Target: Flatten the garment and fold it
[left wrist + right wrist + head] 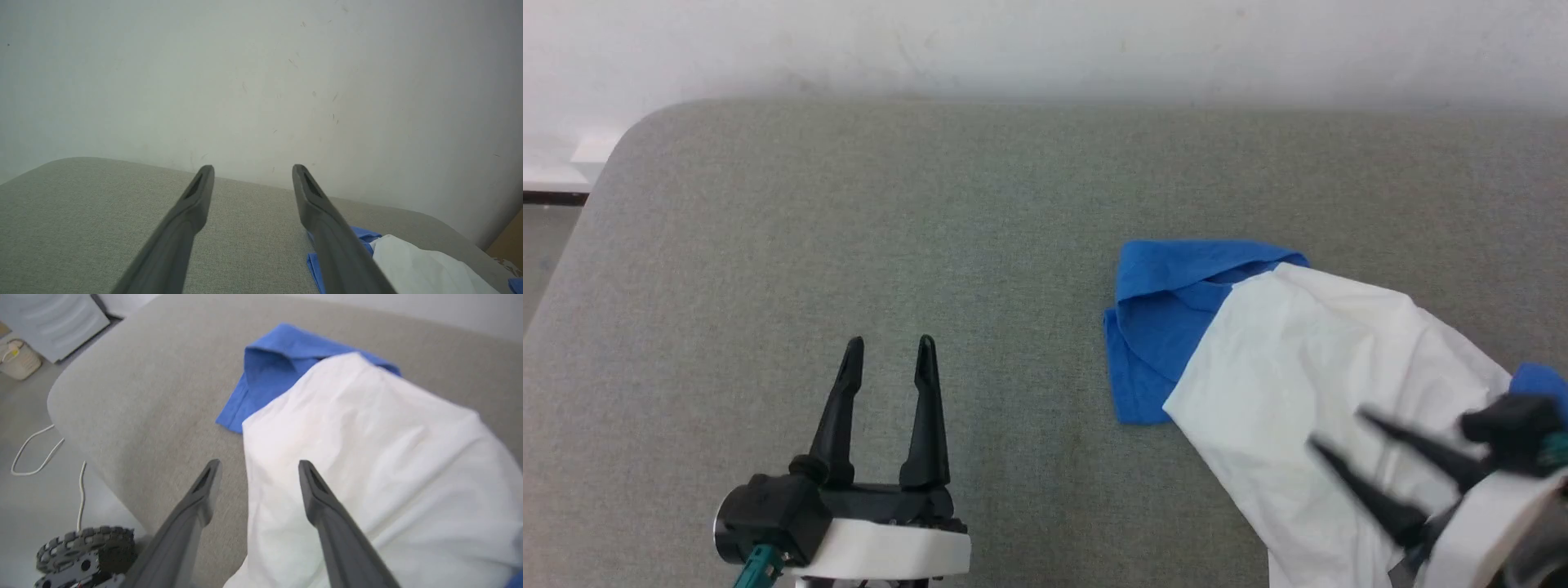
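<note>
1. My right tool (1338, 429) is nearest, at the lower right of the head view and blurred. Its two fingers stand apart with nothing pinched between them. In its wrist view one finger (196, 502) hangs over bare table and the other over white cloth.
2. My left tool (889, 340) is open and empty too. It hangs over the bare grey table (849, 204), well apart from the garment.
3. The garment (1282, 359) lies on the right part of the table, bunched into a white band that runs toward the near right. A blue sleeve (1156, 327) is doubled over at its far end. I judge that nothing is flat yet.
4. What could go wrong from here:
   - If I pinch the white band where it lies, I may catch two layers at once, so a pull would drag the bundle rather than open it.
   - Pulling with the right tool alone, and the left so far off, would slide the whole shirt across the table.
   - I cannot tell whether the near end hangs over the edge. If it does, a loose tug could let the shirt slip off.
   - The doubled sleeve could be trapped under the body if I spread over it.
</note>
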`<state>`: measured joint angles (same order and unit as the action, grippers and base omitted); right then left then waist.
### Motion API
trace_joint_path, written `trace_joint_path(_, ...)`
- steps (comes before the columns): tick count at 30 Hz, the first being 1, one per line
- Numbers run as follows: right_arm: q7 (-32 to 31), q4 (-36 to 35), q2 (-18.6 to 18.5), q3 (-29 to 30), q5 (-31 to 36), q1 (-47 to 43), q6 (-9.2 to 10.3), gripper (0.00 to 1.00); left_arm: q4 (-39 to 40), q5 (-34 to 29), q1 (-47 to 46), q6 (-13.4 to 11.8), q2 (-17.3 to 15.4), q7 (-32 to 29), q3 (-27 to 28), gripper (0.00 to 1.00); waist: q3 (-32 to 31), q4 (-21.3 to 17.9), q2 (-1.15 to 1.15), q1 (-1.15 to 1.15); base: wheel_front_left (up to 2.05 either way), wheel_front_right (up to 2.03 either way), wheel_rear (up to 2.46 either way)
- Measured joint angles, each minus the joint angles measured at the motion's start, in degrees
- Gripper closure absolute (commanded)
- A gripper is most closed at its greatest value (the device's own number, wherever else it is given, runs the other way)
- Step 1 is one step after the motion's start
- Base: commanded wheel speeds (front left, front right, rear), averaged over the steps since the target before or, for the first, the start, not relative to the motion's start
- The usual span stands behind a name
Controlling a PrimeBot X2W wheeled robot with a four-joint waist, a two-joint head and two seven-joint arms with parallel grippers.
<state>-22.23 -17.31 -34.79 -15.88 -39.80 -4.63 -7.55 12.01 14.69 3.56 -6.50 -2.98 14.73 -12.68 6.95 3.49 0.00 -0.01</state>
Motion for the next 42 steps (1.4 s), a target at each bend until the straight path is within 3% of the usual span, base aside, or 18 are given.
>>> trace_joint_path(2,6.2,-0.2,4.0,6.8,4.2,0.2,0.00,0.00,0.1,-0.1,0.3,0.4,0.0,0.0,0.2,0.00,-0.5,-0.3,0.00,0.00,0.00,0.00,0.00)
trace_joint_path(6,15.7,-1.2,16.1,20.0,14.1,-2.1,0.01,0.00,0.3,-0.2,1.3,0.7,0.0,0.0,0.5,0.00,-0.9,-1.0,0.00,0.00,0.00,0.00,0.00)
trace_joint_path(10,20.3,-3.7,27.0,26.8,21.3,-5.9,0.01,0.00,0.6,-0.6,1.9,0.9,0.0,0.0,0.6,0.00,-0.3,-1.7,0.00,0.00,0.00,0.00,0.00)
trace_joint_path(12,21.6,-3.8,29.3,28.1,22.8,-7.2,0.01,0.00,0.4,-1.1,1.9,1.0,-0.1,0.0,0.2,0.00,0.2,-2.2,0.00,0.00,0.00,0.00,0.00)
trace_joint_path(16,22.9,-2.9,30.3,28.4,22.8,-7.3,0.01,0.00,-0.3,-2.8,-0.9,1.5,-1.3,-3.6,-1.0,0.00,1.6,-3.4,0.00,0.00,0.00,0.00,0.00)
trace_joint_path(20,23.1,-2.6,30.5,28.6,22.7,-6.6,0.01,0.00,-2.9,-4.7,-9.1,3.6,-2.3,-12.5,-4.0,0.00,3.6,-4.5,0.00,0.01,0.00,0.00,0.00)
trace_joint_path(28,23.1,-3.2,29.3,28.8,21.3,-3.3,0.01,0.00,-17.0,-4.1,-26.0,6.8,-1.0,-28.1,-9.7,0.00,8.0,-5.4,0.00,0.01,0.00,0.00,0.00)
trace_joint_path(33,22.3,-3.3,28.3,28.6,19.8,-2.4,0.01,0.00,-26.3,-4.1,-31.8,6.0,-0.4,-31.5,-12.1,0.00,10.7,-5.7,0.00,0.02,0.00,0.00,0.00)
trace_joint_path(42,21.8,-3.2,26.9,28.5,18.0,-1.2,0.01,0.00,-35.9,1.1,-36.8,4.1,-0.2,-29.5,-17.7,0.00,15.0,-6.4,0.00,0.01,0.00,0.00,0.00)
